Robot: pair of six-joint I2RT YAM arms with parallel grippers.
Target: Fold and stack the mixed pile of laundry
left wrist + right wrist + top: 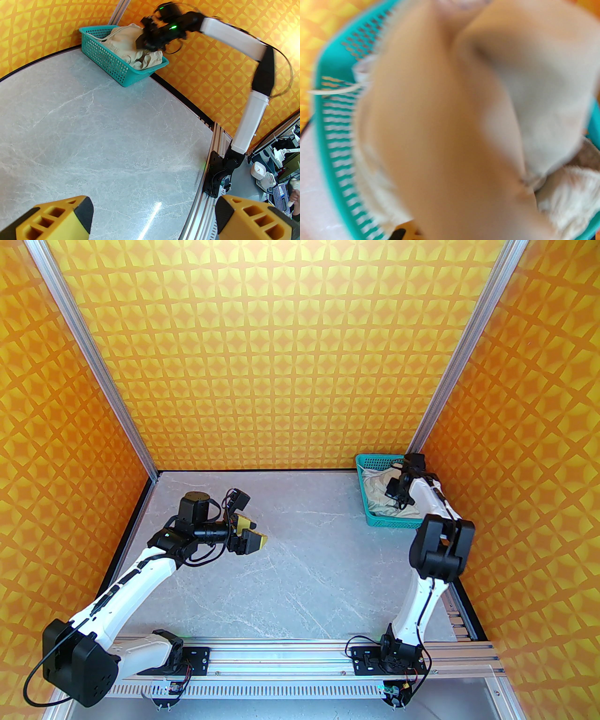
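Observation:
The mixed laundry pile [377, 493] lies bunched in a teal mesh basket [389, 522] at the table's far right corner. In the left wrist view the beige-cream cloth [124, 39] heaps above the basket [105, 63] rim, its gathered band [153, 57] at the near end. My right gripper [398, 495] [145, 45] is pushed down into the cloth, with its fingertips buried. The right wrist view is blurred: beige cloth [440, 129] sits close to the lens, a white fuzzy piece [569, 194] lies lower right, and the basket wall [328, 131] is at the left. My left gripper [257, 531] [152, 211] hovers open over the left of the table, holding nothing.
Grey marble tabletop [309, 568] stretches between the arms. Orange patterned walls close in the back and both sides, and the basket sits tight against the right wall. An aluminium rail [304, 657] carrying both arm bases runs along the near edge.

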